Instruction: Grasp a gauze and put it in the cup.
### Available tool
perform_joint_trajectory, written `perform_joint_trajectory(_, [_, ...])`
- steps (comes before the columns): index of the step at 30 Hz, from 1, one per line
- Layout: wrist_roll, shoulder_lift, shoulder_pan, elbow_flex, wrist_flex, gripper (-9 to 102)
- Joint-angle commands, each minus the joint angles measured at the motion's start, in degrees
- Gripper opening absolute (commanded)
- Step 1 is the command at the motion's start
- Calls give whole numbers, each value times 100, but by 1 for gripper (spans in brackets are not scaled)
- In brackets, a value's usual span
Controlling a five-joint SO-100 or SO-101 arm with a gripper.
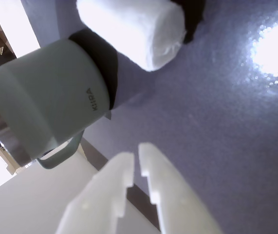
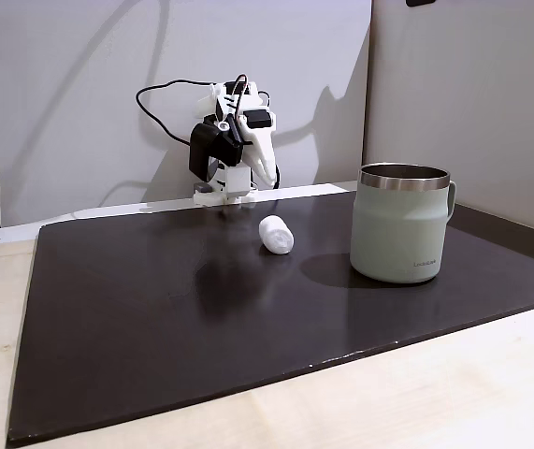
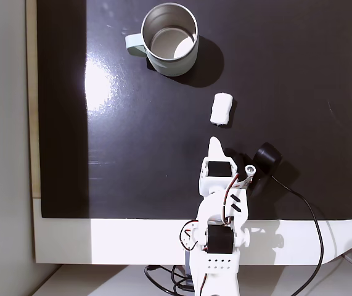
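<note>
Tool: we saw the white tool (image 1: 135, 163) in the wrist view with its two fingers almost together, only a thin gap between the tips and nothing between them. In a fixed view from above, the tool (image 3: 214, 145) pointed toward the gauze and was apart from it.

Gauze: the gauze (image 3: 221, 109) was a small white roll that lay on its side on the dark mat, between the tool and the cup. In a fixed view from the side, the gauze (image 2: 277, 234) lay to the left of the cup and did not touch it. In the wrist view the gauze (image 1: 134, 30) looked soft and fluffy.

Cup: the cup (image 2: 402, 223) was sage green with a bare steel rim and stood upright on the mat. From above, we saw the cup (image 3: 171, 39) was open, with the handle on the left.

Writing: on the cup (image 1: 46, 97) in the wrist view we read dark letters near the base as "KIIRA", but we were not fully sure. In the side fixed view the letters were too small to read.

Mat: the dark mat (image 3: 132, 154) covered most of the counter (image 2: 416, 402), which was of light wood.

Arm: the white arm (image 3: 219, 228) stood at the edge of the mat, with a black cable (image 3: 314, 228) beside it.
</note>
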Motion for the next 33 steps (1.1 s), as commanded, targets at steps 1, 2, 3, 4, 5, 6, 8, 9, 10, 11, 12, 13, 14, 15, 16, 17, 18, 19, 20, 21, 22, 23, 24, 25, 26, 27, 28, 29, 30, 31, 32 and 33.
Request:
perform_joint_trajectory(1, [-343,70,-193,70,-483,0])
perform_joint_trajectory(2, [-325,70,-185,70,-483,0])
perform_joint_trajectory(3, [-316,70,-176,70,-483,0])
perform_joint_trajectory(4, [-316,70,-167,70,-483,0])
perform_joint_trajectory(5, [-308,70,-167,70,-483,0])
perform_joint_trajectory(6, [-308,70,-167,70,-483,0])
perform_joint_trajectory(8, [-281,70,-158,70,-483,0])
perform_joint_trajectory(9, [-272,70,-149,70,-483,0])
perform_joint_trajectory(10, [-264,70,-132,70,-483,0])
perform_joint_trajectory(11, [-255,70,-132,70,-483,0])
perform_joint_trajectory(12, [-255,70,-132,70,-483,0])
perform_joint_trajectory(13, [-255,70,-132,70,-483,0])
perform_joint_trajectory(14, [-211,70,-123,70,-483,0])
perform_joint_trajectory(15, [-193,70,-123,70,-483,0])
perform_joint_trajectory(16, [-185,70,-123,70,-475,0])
perform_joint_trajectory(17, [-185,70,-123,35,-387,0])
perform_joint_trajectory(18, [-237,70,-149,-18,-255,0])
perform_joint_trajectory(19, [-308,70,-158,-88,-88,0])
perform_joint_trajectory(20, [-387,70,-167,-185,70,0])
perform_joint_trajectory(21, [-483,70,-176,-281,176,0])
perform_joint_trajectory(22, [-589,70,-185,-387,281,0])
perform_joint_trajectory(23, [-703,70,-185,-519,387,0])
perform_joint_trajectory(24, [-835,70,-193,-650,475,0])
perform_joint_trajectory(25, [-1002,70,-202,-800,580,0])
perform_joint_trajectory(26, [-1204,70,-202,-958,703,0])
perform_joint_trajectory(27, [-1441,70,-202,-1116,809,0])
perform_joint_trajectory(28, [-1731,53,-193,-1274,905,0])
perform_joint_trajectory(29, [-2048,9,-193,-1424,976,0])
perform_joint_trajectory(30, [-2294,-18,-202,-1556,1028,0])
perform_joint_trajectory(31, [-2487,-35,-193,-1688,1090,0])
perform_joint_trajectory(32, [-2672,-70,-193,-1802,1169,0])
perform_joint_trajectory(33, [-2812,-149,-202,-1925,1248,1])
